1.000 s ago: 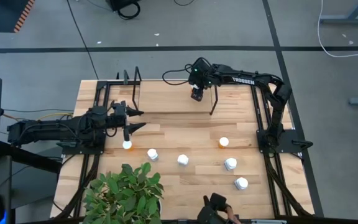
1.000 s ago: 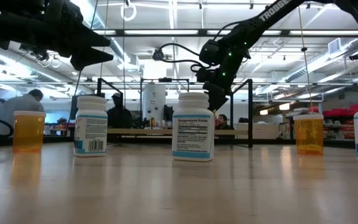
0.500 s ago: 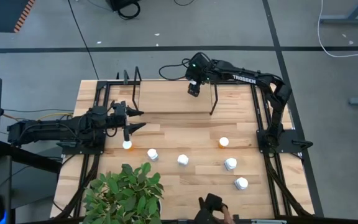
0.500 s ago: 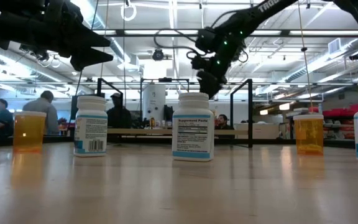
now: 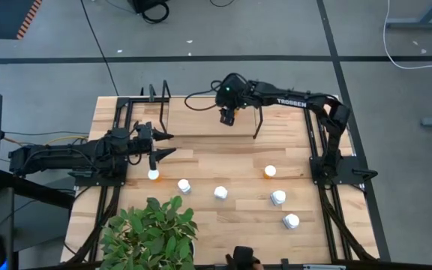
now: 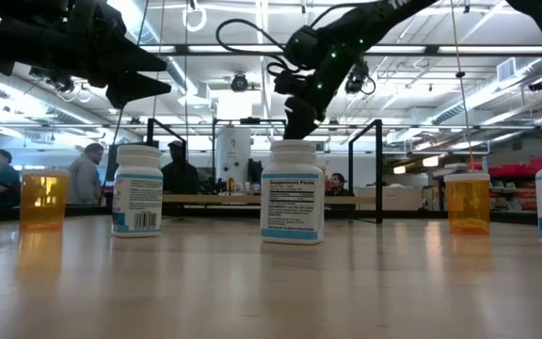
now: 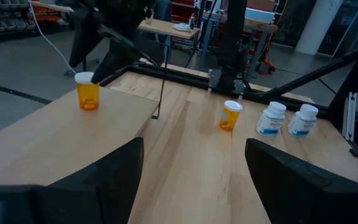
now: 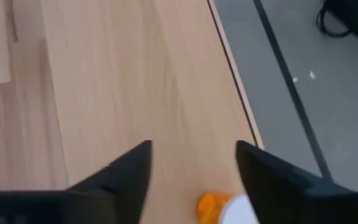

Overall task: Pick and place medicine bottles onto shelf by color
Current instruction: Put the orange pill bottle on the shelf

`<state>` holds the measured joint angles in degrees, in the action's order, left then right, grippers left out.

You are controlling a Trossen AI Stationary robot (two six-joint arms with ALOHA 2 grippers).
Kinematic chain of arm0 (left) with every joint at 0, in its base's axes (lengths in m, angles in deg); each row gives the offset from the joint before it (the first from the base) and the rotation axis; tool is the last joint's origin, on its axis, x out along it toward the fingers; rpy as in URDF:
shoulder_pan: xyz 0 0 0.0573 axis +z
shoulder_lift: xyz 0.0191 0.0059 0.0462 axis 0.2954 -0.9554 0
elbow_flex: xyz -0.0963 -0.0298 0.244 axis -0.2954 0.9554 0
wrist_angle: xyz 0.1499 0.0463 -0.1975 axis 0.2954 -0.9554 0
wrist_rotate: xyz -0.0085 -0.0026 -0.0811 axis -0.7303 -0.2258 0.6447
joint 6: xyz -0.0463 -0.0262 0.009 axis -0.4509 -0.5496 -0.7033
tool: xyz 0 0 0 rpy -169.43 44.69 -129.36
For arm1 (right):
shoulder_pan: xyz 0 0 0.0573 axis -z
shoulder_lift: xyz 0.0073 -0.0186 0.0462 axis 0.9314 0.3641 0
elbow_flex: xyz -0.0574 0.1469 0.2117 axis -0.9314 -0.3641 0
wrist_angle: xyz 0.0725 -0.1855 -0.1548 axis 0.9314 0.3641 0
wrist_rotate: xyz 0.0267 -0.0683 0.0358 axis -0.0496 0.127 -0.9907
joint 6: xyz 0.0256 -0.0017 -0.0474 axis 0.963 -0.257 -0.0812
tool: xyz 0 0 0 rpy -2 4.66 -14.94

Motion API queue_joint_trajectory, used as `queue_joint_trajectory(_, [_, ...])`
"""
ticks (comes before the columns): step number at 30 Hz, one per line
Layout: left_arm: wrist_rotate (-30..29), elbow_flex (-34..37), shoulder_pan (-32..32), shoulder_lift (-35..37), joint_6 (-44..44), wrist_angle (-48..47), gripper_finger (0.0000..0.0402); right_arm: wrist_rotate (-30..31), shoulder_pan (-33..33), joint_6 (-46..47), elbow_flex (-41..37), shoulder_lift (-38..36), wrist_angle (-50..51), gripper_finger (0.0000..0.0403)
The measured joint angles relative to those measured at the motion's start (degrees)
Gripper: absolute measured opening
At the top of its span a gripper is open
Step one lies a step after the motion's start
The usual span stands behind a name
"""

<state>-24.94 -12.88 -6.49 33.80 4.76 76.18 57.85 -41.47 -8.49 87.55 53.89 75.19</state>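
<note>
- Your right gripper (image 5: 227, 118) hangs over the shelf (image 5: 201, 124), the light-wood board at the table's far edge between thin black uprights; its two fingers (image 8: 123, 177) stand apart with nothing between them.
- In the right wrist view, an orange bottle on the shelf (image 8: 219, 206) stands just beside that gripper, only its white cap and a sliver of orange body visible at the picture's edge. The left wrist view shows it too (image 7: 87, 91), upright on the shelf board.
- Your left gripper (image 5: 160, 144) waits at the left side of the table (image 5: 223, 225), pointing right, fingers (image 7: 110, 180) spread wide and empty.
- A second orange bottle (image 5: 154, 175) stands just near of the left gripper, at the left end of the loose row.
- Two white bottles (image 5: 184, 185) and (image 5: 220, 193) stand mid-table, a little apart, each upright with its cap up.
- A third orange bottle (image 5: 270, 171) stands right of centre, with two more white bottles (image 5: 278, 197) and (image 5: 291, 221) nearer and further right.
- From table height, the labelled white bottles (image 6: 292, 191) stand between the orange ones, people visible in the room behind.
- A potted plant (image 5: 150, 234) sits at the near left corner.
</note>
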Motion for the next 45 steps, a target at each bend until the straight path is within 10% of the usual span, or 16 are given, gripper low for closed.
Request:
queue_joint_trajectory(9, [0.0, 0.0, 0.0, 0.0, 0.5, -0.8, 0.0286, 0.9, 2.5, -7.5, -1.4, 0.0, -1.4, 0.0012])
queue_joint_trajectory(35, [-6.8, 0.0, 0.7, 0.0, 6.0, 3.0, 0.0286, -3.2, 3.5, -10.0, 3.0, 4.2, 3.3, 0.0006])
queue_joint_trajectory(45, [-7.0, 0.0, 3.6, 0.1, 5.4, 2.7, 0.0286, 4.8, 3.5, -11.6, 3.0, 6.9, 3.4, 0.0005])
